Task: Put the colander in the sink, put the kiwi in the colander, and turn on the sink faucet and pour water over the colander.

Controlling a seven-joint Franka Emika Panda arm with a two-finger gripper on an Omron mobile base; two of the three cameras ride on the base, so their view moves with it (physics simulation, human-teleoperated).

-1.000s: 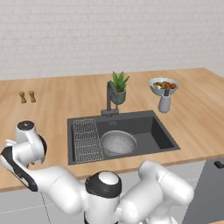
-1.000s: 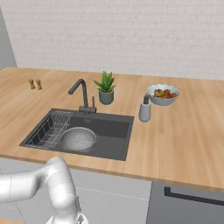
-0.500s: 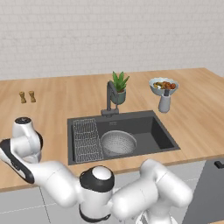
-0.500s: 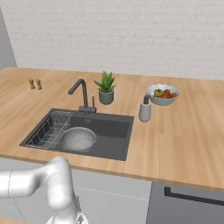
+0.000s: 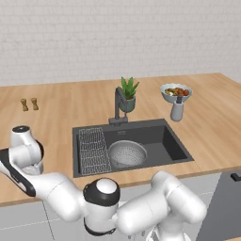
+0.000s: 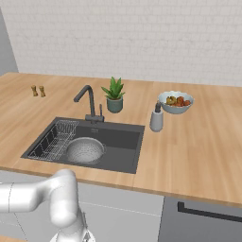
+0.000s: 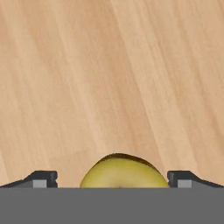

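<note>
Yellowish-olive round kiwi (image 7: 124, 171), judged light, smooth and bruisable, is framed between the wide-parted claw (image 7: 113, 178) tips for a gentle mid-body grasp.

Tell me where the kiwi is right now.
In the hand view, the kiwi lies on the wooden countertop, between the two fingertips of the open gripper, at that view's bottom edge. It is not yet gripped.

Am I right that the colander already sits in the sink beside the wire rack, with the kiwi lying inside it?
Not quite. The colander does sit in the sink beside the wire rack, as both base views show, but it holds no fruit. The hand view shows the kiwi lying on the wooden counter, between the open fingertips of the gripper.
</note>
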